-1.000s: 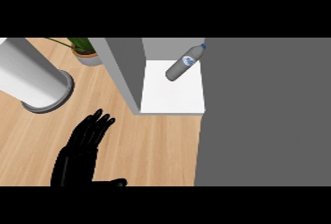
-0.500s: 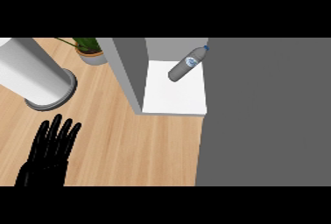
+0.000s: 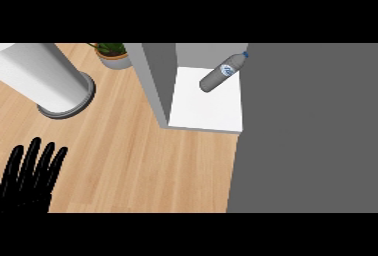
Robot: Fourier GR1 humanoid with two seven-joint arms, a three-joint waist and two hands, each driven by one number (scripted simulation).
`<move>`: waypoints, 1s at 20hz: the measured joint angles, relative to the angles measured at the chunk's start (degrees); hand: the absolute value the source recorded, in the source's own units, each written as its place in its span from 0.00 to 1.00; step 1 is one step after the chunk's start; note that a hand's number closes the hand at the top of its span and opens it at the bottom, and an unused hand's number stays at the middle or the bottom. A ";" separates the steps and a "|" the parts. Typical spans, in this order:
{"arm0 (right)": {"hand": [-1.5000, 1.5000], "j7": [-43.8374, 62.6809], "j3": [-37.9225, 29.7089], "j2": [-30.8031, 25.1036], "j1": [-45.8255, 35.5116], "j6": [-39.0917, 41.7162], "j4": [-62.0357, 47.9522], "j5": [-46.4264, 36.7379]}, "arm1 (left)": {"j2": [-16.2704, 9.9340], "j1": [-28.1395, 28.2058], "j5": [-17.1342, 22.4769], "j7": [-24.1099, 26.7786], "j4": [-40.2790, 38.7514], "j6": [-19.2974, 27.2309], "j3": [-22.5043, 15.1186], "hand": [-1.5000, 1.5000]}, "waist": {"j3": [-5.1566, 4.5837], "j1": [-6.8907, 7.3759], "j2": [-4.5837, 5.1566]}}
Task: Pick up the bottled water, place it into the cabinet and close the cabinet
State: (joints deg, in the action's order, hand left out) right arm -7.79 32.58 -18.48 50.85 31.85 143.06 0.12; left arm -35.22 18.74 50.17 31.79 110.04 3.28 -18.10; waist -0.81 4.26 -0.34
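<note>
Left hand (image 3: 29,175) has slid left (fingers straight).

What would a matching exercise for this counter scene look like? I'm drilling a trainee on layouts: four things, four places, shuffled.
1. grey plastic water bottle
2. small potted green plant
3. tall white cylinder on a grey base
4. black left hand

A. lower left, fingers straight
B. upper left of the wooden counter
C. lying on the white cabinet shelf
D. top edge, beside the cabinet wall

1-C, 2-D, 3-B, 4-A

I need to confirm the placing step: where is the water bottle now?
In the head view the water bottle lies tilted on the cabinet's white shelf, upper right of centre, beside the grey door panel.
</note>
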 measured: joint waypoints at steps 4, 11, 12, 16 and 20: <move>1.00 1.64 0.86 0.64 -2.34 -2.21 -0.26 0.18 | -1.95 1.16 1.29 -0.06 0.37 -2.96 1.51 0.00 | -0.03 1.82 0.50; 1.00 5.40 1.28 0.66 -8.80 -3.70 -0.50 0.49 | -4.68 1.93 2.65 -0.14 0.52 -7.22 3.59 0.00 | -0.13 4.97 1.37; 1.00 5.78 1.28 0.54 -9.51 -3.76 -0.53 0.58 | -4.92 1.82 2.92 -0.21 0.40 -7.71 3.84 0.00 | -0.17 5.30 1.49; 1.00 7.15 1.06 -0.08 -12.55 -3.66 -0.62 0.90 | -5.90 1.66 3.17 -0.51 0.40 -9.10 4.33 0.00 | -0.28 6.78 1.73; 0.00 8.42 0.41 -1.26 -16.52 -2.89 -0.72 1.12 | -6.87 1.61 3.36 -0.79 0.41 -10.40 4.75 0.00 | -0.43 8.57 1.79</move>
State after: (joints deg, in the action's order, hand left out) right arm 0.63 33.00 -19.74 34.33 28.96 142.34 1.23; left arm -42.08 20.36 53.53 31.00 110.44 -7.12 -13.35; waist -1.24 12.83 1.44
